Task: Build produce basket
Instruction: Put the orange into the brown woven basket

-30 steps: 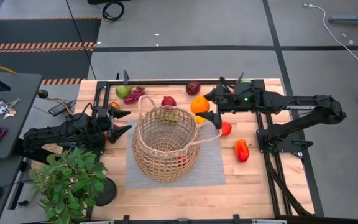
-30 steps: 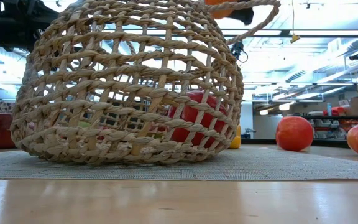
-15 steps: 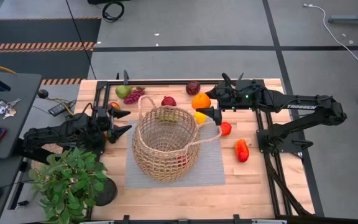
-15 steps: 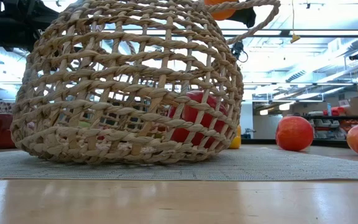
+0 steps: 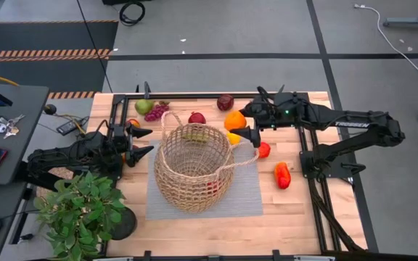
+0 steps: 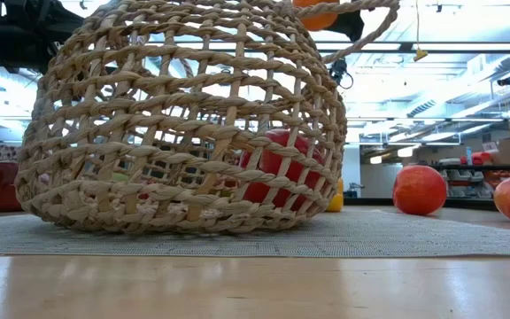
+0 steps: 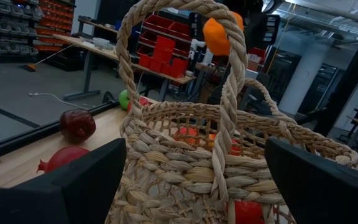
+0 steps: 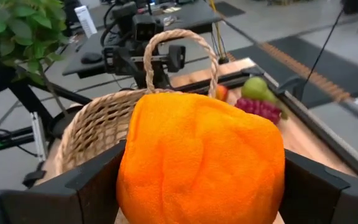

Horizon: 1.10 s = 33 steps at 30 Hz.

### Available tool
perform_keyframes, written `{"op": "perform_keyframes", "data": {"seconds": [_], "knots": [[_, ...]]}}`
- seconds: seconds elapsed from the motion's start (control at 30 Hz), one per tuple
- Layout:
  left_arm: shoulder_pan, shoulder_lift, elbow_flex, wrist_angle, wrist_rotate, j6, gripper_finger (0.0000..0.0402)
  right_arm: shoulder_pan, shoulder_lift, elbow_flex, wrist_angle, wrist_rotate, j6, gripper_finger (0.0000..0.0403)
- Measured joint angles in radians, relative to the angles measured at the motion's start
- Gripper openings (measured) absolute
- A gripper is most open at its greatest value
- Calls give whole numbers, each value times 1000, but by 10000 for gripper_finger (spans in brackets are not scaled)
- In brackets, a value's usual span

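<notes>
Evenly and brightly lit from overhead in the high view; only soft, short shadows under the basket (image 5: 193, 170) and the potted plant (image 5: 82, 210) on the wooden table (image 5: 194, 228). Sharp across the frame, with slight bowing toward the edges. Strongly backlit in the low view: ceiling light strips (image 6: 432, 49) blown out to white glare behind the weave, near tabletop blurred, far room hazy. Dimmer and cooler in the left wrist view, background shelves soft, own 2 fingers (image 7: 67, 186) dark and out of focus. Very close orange fruit (image 8: 201, 158) in the right wrist view, evenly lit, with a blurred room behind.
</notes>
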Motion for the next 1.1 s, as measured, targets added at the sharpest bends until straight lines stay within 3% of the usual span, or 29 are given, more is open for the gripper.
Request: {"op": "perform_keyframes", "data": {"seconds": [0.37,0.57,1.1], "knots": [[0,0,0,0,-1,-1,389,-1,22,49,88,-50,90,344],[0,0,0,0,0,0,389,-2,18,131,92,-11,-20,344],[0,0,0,0,0,0,389,-12,32,141,73,24,-126,344]]}}
